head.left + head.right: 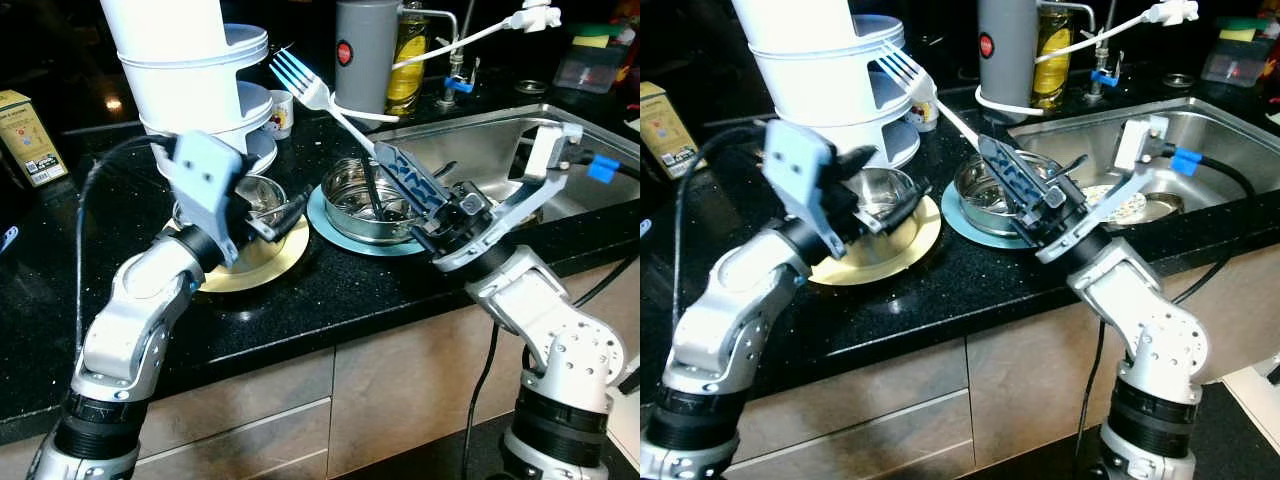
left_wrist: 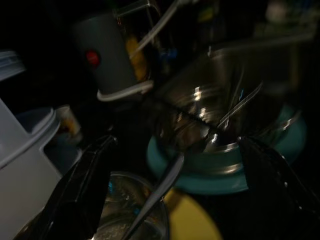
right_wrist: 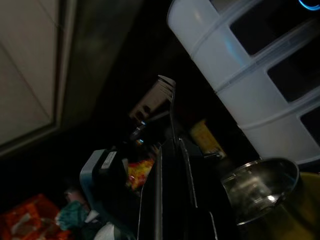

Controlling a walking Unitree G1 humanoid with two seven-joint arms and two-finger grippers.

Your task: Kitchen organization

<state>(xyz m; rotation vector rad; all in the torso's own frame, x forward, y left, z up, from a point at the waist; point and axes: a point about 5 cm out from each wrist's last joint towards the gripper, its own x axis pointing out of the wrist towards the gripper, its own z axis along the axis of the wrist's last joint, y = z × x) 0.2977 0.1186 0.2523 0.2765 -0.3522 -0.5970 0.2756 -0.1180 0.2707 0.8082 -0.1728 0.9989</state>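
My right gripper (image 1: 405,170) is shut on the handle of a silver fork (image 1: 305,85), held slanting above the counter with its tines up and to the left. Below it a steel bowl (image 1: 345,190) with several utensils inside sits on a teal plate (image 1: 325,225). My left gripper (image 1: 275,215) hangs open just above a smaller steel bowl (image 1: 258,190) that rests on a yellow plate (image 1: 250,265). In the left wrist view its fingers (image 2: 85,185) stand wide apart, and a thin utensil (image 2: 155,200) leans in the small bowl.
A tall white tiered container (image 1: 190,70) stands behind the left gripper. At the back are a grey cylinder (image 1: 365,50), an oil bottle (image 1: 408,50) and a small cup (image 1: 283,112). The steel sink (image 1: 500,130) lies to the right, and a box (image 1: 25,135) stands far left.
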